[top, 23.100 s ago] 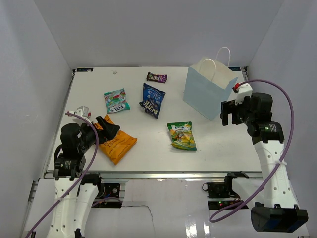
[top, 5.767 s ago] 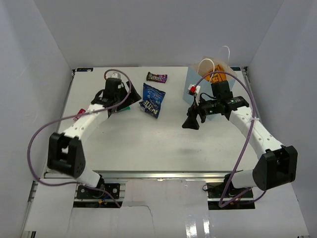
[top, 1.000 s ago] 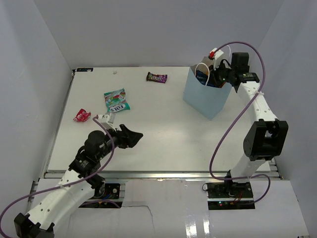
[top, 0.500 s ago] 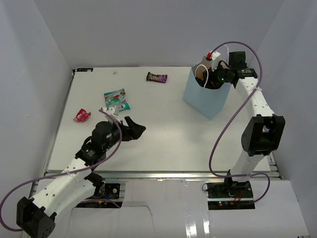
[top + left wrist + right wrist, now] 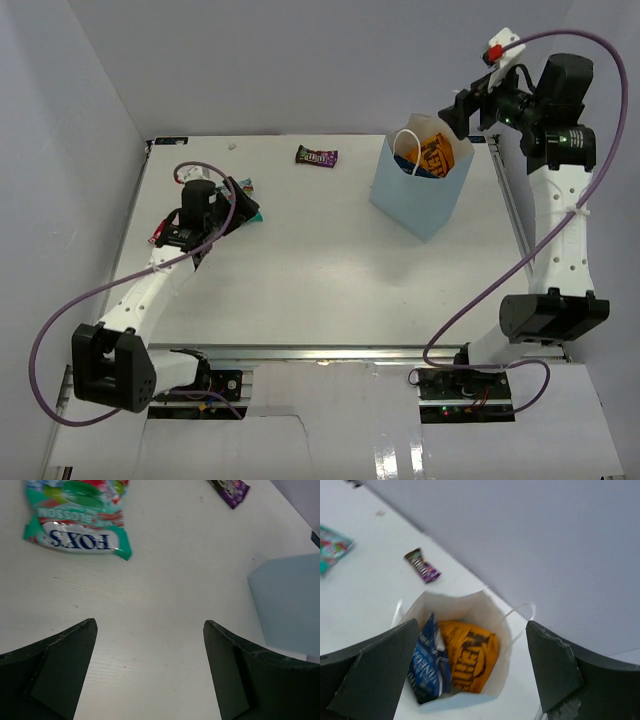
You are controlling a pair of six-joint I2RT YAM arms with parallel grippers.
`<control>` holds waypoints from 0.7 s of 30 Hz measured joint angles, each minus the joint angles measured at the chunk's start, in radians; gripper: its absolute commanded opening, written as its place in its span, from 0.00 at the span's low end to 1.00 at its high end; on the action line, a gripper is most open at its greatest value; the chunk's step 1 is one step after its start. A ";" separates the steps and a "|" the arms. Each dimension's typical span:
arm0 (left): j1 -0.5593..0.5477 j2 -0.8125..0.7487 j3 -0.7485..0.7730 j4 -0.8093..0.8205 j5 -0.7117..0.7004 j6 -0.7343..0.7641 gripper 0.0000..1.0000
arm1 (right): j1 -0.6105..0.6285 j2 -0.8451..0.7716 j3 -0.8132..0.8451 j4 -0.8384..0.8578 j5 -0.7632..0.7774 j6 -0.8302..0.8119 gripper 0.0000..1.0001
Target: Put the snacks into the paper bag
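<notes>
Teal packet lies far left on the table, just ahead of the spread, empty left fingers, so closing on it seems next; right fingers, also apart, hover above the bag.

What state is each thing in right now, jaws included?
Paper bag: upright, top open.
Orange chip bag: inside the paper bag.
Blue packet: inside the paper bag, beside it.
Teal packet: flat on the table.
Purple candy pack: flat on the table.
Red wrapper: on the table, partly hidden.
Left jaws: open, empty.
Right jaws: open, empty, above the paper bag.
</notes>
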 measured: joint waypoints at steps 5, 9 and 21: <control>0.183 0.194 0.084 -0.064 0.062 -0.026 0.98 | 0.044 -0.205 -0.328 0.023 -0.190 -0.073 0.94; 0.249 0.386 0.200 -0.093 0.082 0.007 0.97 | 0.177 -0.277 -0.484 -0.011 -0.243 -0.137 0.94; 0.320 0.822 0.543 -0.186 0.084 0.181 0.90 | 0.257 -0.319 -0.631 -0.030 -0.261 -0.155 0.94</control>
